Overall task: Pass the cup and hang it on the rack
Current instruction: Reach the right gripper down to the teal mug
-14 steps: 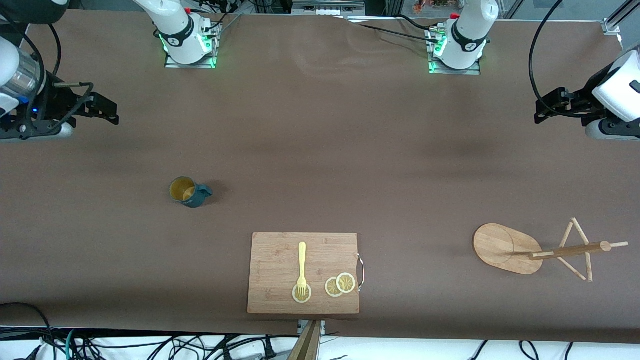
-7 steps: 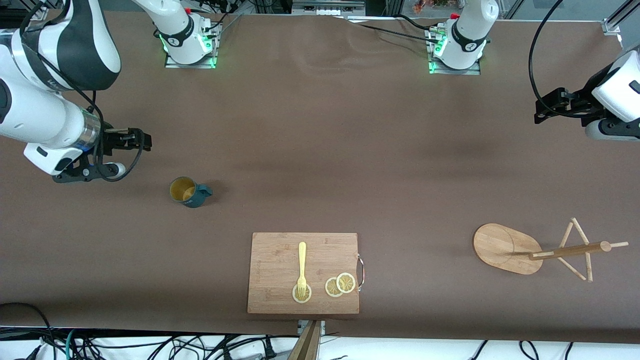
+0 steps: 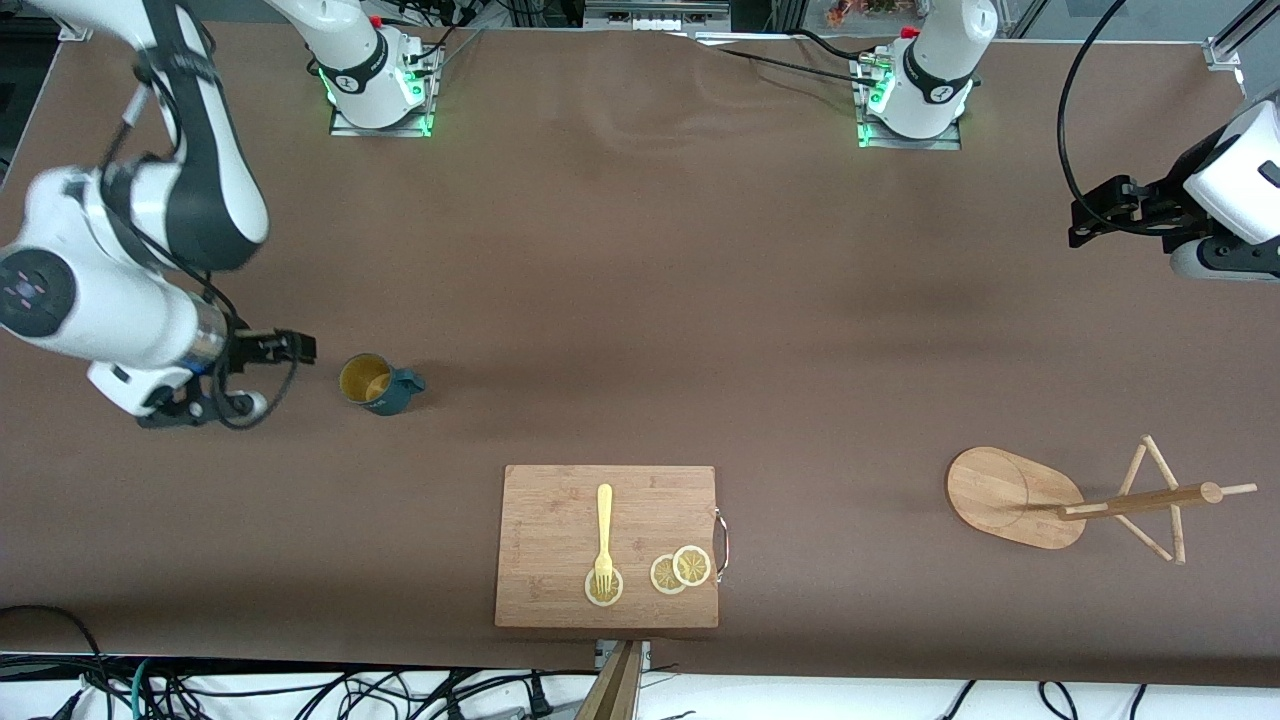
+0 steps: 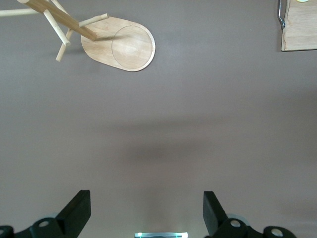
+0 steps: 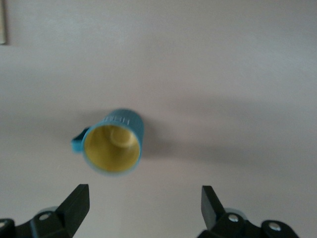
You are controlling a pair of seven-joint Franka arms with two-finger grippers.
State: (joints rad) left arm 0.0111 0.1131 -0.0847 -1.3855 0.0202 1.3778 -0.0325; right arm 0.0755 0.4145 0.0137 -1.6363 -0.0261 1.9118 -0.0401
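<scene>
Beside the cup hangs the right gripper, spread; left gripper spread too

Left end effector spread wide over bare table; rack (oval base) stands well apart — cutting board corner visible.

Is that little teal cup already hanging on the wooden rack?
No, the cup stands upright on the table toward the right arm's end, well apart from the rack, whose pegs are bare.
</scene>
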